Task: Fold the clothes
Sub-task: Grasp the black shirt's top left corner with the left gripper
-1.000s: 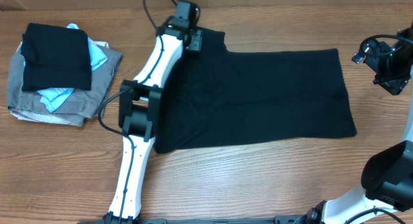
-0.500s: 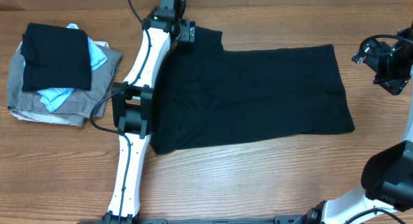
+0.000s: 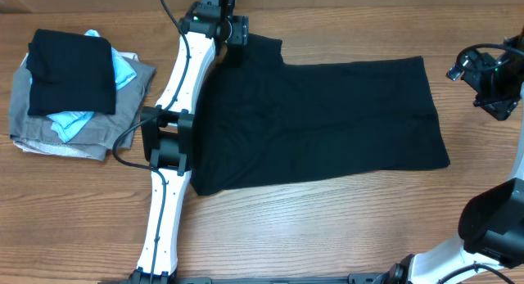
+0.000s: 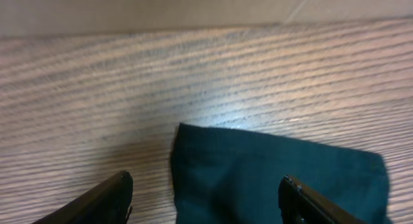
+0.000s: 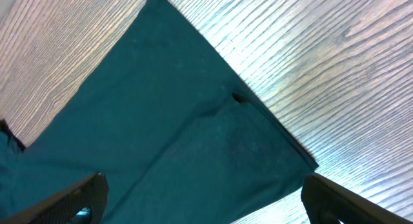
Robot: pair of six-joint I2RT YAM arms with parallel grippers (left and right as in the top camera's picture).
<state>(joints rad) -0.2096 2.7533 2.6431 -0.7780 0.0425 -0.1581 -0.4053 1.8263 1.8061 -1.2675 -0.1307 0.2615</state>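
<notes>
lying flat across the middle of the counter, the black t-shirt looks partly folded, one long side already folded in. the left arm reaches to the far corner, left claw released and empty just above the sleeve. the right claw gapes wide, empty, beside the shirt's right end

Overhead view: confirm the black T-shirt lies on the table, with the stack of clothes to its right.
Wrong side. The overhead view shows the stack of clothes to the left of the black T-shirt, which does lie on the table.
</notes>
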